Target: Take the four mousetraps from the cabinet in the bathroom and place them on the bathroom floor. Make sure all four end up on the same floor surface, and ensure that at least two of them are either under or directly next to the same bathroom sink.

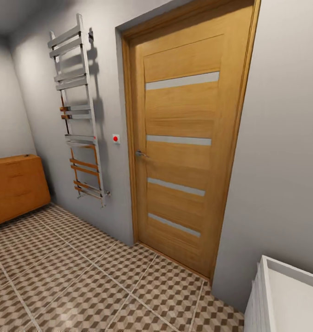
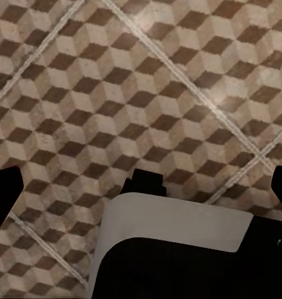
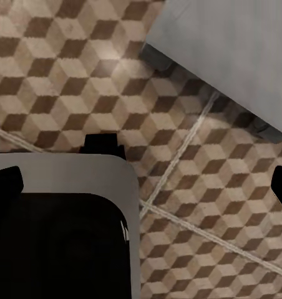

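Progress looked nil: cabinet [image 1: 15,186] stood shut by the far wall, bathroom floor [image 1: 82,276] bare of traps. Left gripper [image 2: 141,190] and right gripper [image 3: 141,187] gaped, holding nothing.

Ahead of us a tall wooden door with narrow glass strips [image 1: 186,138] stands in the grey wall. Left of it hangs a chrome ladder-shaped towel rail [image 1: 78,110]; farther left, the low orange-brown wooden cabinet [image 1: 15,186] stands on the cube-patterned tiled floor [image 1: 82,281]. A white unit [image 1: 285,299] sits at our near right.
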`<state>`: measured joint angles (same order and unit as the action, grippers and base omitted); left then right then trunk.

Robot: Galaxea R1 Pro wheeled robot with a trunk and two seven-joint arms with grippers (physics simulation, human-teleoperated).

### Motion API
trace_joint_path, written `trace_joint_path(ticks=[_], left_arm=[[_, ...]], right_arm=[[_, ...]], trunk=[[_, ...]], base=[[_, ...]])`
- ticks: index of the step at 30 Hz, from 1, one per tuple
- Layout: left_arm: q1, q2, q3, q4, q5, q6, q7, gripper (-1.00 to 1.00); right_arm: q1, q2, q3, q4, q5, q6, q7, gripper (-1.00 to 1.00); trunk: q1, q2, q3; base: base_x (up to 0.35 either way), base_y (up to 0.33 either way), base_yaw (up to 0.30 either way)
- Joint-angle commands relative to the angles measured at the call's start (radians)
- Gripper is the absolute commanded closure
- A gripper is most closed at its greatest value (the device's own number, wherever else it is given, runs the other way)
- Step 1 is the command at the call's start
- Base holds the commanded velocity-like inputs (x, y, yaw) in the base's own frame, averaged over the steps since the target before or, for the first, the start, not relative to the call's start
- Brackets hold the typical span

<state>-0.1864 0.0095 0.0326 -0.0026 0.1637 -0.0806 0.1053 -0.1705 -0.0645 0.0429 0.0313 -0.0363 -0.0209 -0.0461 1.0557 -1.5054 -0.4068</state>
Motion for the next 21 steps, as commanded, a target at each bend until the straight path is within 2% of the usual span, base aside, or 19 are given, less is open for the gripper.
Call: trace_joint_path(ticks=[1, 21], left_arm=[[-0.001, 0.000, 0.003, 0.001, 0.005, -0.004, 0.001, -1.00], [-0.001, 0.000, 0.003, 0.001, 0.005, -0.004, 0.001, -1.00]], right_arm=[[-0.001, 0.000, 0.005, 0.002, -0.004, -0.002, -0.002, -1.00], [-0.001, 0.000, 0.005, 0.002, -0.004, -0.002, -0.003, -1.00]], trunk=[[0.000, -0.001, -0.001], [0.000, -0.001, -0.001]], base=[[0.000, 0.000, 0.277], [0.000, 0.000, 0.277]])
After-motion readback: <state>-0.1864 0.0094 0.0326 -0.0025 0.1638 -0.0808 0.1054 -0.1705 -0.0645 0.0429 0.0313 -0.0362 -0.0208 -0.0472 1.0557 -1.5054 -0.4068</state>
